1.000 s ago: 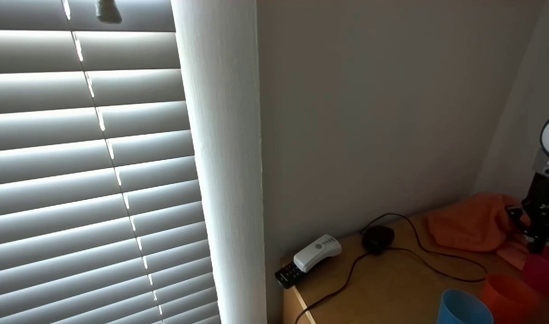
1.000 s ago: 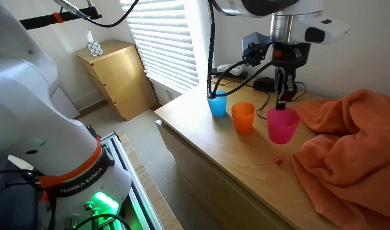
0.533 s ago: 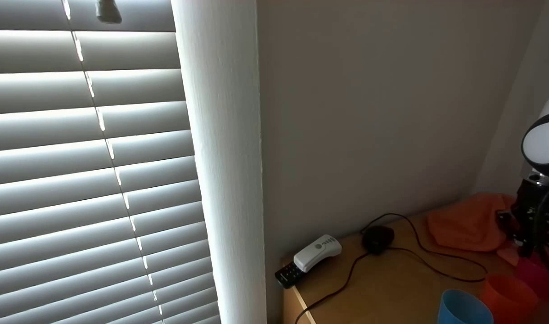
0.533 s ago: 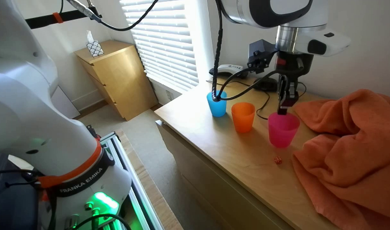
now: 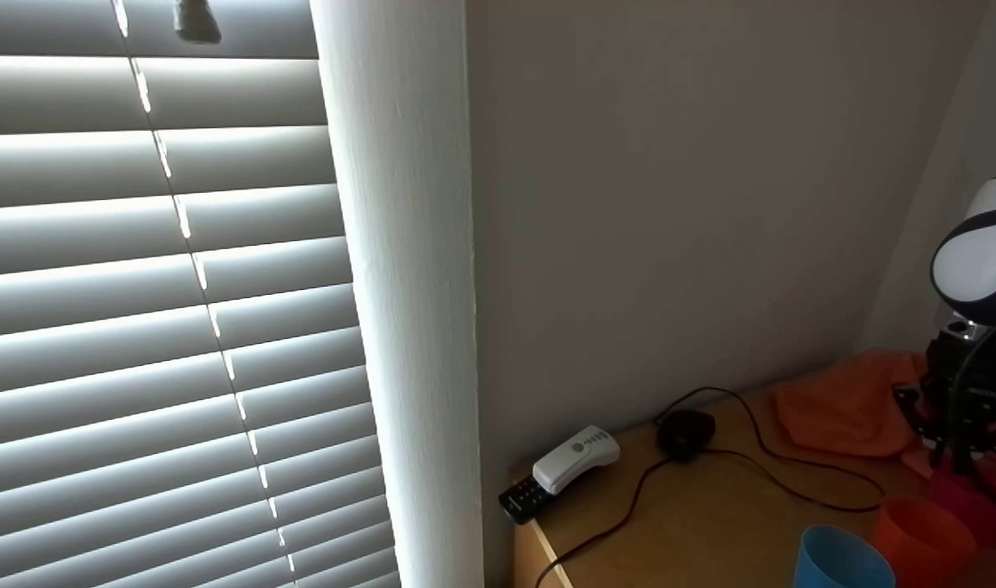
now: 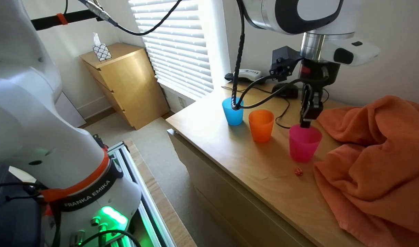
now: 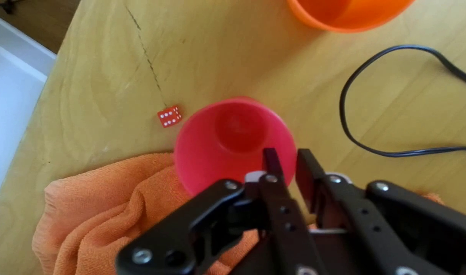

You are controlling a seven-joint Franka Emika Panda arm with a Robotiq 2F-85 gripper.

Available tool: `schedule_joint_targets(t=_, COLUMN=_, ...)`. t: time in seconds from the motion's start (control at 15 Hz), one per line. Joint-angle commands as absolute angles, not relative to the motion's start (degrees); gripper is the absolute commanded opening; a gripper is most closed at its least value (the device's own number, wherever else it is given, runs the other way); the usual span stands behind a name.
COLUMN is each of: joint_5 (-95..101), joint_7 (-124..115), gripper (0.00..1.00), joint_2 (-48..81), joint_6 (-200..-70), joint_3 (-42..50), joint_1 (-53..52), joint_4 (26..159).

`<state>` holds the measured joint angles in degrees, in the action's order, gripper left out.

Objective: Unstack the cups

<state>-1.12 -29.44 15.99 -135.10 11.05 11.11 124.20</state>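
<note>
The pink cup (image 6: 303, 145) looks upright on the wooden dresser top, its mouth facing up in the wrist view. My gripper (image 7: 287, 152) points down at its rim, one finger inside the cup and one just outside. A narrow gap shows between these fingers, with the rim passing between them, so the jaws stand slightly open. An orange cup (image 6: 261, 126) stands upright by itself beside the pink one, also visible at the top of the wrist view. Past it is a blue cup (image 6: 233, 115), separate as well and partly behind the arm's cable.
A crumpled orange cloth (image 6: 381, 161) lies right against the pink cup's side of the dresser. Close to that cup is a small red die (image 7: 170, 116). A black cord (image 7: 344, 103) loops across the top; a white remote (image 5: 575, 460) lies by the wall.
My gripper and the pink cup have come down and slightly toward the die. The cup has reached the dresser top, and the fingers now stand apart at its rim. Orange and blue cups are unmoved.
</note>
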Motion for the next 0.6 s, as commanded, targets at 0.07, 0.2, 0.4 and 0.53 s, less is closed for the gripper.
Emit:
schedule_joint_targets(t=0.07, joint_5=-3.8, joint_7=-30.1, gripper=0.58, joint_2=16.0, joint_6=-133.2, joint_3=12.2, joint_1=10.3, joint_4=122.9)
schedule_joint_targets(t=0.2, joint_5=-4.4, joint_7=-29.9, gripper=0.73, joint_2=13.0, joint_6=-133.9, joint_3=12.1, joint_1=10.1, joint_4=124.6)
schedule_joint_targets(t=0.4, joint_5=-3.9, joint_7=-25.4, gripper=0.95, joint_2=8.2, joint_6=-132.9, joint_3=11.4, joint_1=10.1, joint_4=127.0)
schedule_joint_targets(t=0.53, joint_5=-2.9, joint_7=-21.8, gripper=1.00, joint_2=4.8, joint_6=-132.1, joint_3=11.3, joint_1=9.9, joint_4=128.7)
